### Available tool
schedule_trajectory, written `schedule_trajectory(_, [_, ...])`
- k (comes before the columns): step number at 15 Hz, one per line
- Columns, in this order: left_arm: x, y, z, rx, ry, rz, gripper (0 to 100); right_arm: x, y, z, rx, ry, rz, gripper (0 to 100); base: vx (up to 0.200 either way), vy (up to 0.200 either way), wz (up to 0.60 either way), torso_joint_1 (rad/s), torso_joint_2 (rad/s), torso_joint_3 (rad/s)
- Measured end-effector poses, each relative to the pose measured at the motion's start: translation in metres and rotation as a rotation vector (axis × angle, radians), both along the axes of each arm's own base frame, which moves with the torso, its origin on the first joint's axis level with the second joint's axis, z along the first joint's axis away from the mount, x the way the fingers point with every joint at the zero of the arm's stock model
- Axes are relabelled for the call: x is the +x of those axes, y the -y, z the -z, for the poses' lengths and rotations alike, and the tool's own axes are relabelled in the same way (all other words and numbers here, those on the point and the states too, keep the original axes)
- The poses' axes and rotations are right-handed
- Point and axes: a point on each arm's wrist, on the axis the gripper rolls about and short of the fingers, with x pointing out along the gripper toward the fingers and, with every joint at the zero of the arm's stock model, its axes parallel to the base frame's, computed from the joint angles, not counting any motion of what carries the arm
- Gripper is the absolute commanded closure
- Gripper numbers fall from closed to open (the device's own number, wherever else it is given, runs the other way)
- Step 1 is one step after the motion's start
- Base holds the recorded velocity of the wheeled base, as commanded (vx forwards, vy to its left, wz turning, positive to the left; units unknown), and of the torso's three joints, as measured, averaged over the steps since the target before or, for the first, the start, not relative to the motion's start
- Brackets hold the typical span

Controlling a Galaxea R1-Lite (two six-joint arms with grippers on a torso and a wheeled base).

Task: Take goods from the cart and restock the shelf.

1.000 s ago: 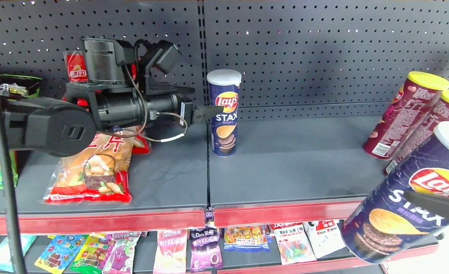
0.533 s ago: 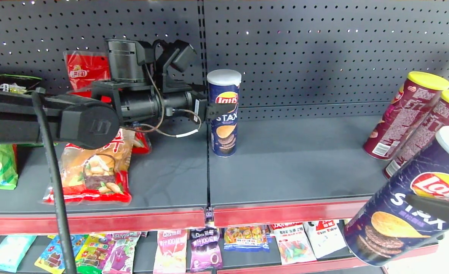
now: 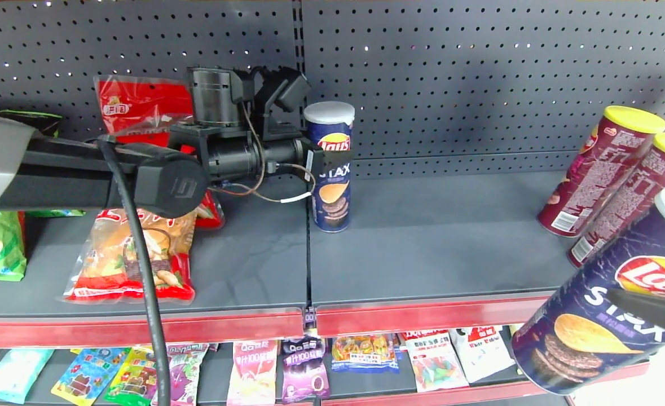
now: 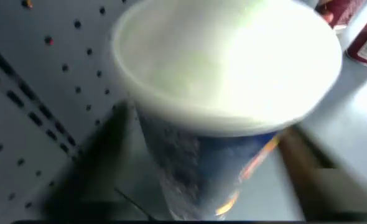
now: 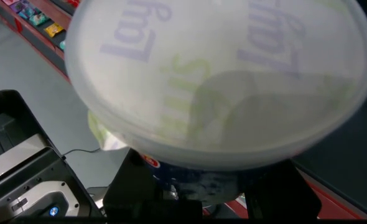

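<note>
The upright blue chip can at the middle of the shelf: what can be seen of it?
The blue chip can is a tall tube that looks like cardboard, with a white plastic lid and chips printed on its side. It stands upright, lid on, on the grey shelf close to the pegboard behind. The left gripper sits at its upper half; whether it presses the can is unclear. Nothing else touches it.

Chips can (image 5: 221, 87) — white plastic lid
</note>
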Motion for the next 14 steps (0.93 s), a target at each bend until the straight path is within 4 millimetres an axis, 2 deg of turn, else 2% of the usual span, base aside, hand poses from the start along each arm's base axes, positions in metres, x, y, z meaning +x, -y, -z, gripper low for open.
schedule_trajectory(5, [0.002,0.002,0.005,0.002,-0.011,0.003,100,0.000,0.000,0.000,0.001,-0.003,0.001,100,0.000,0.000,0.00,0.000,0.00,0.000])
schedule_trajectory(7, [-0.004,0.002,0.005,0.003,-0.020,0.017,100,-0.001,0.000,0.000,0.001,-0.002,0.001,100,0.000,0.000,0.00,0.000,0.00,0.000])
schedule_trajectory(10, [-0.033,-0.003,0.007,0.018,-0.064,0.077,100,0.001,0.000,0.000,0.001,-0.002,-0.001,100,0.000,0.000,0.00,0.000,0.00,0.000])
schedule_trajectory(14, [-0.081,-0.007,0.010,0.030,-0.127,0.148,100,0.002,-0.001,-0.002,0.002,0.000,-0.001,100,0.000,0.000,0.00,0.000,0.00,0.000])
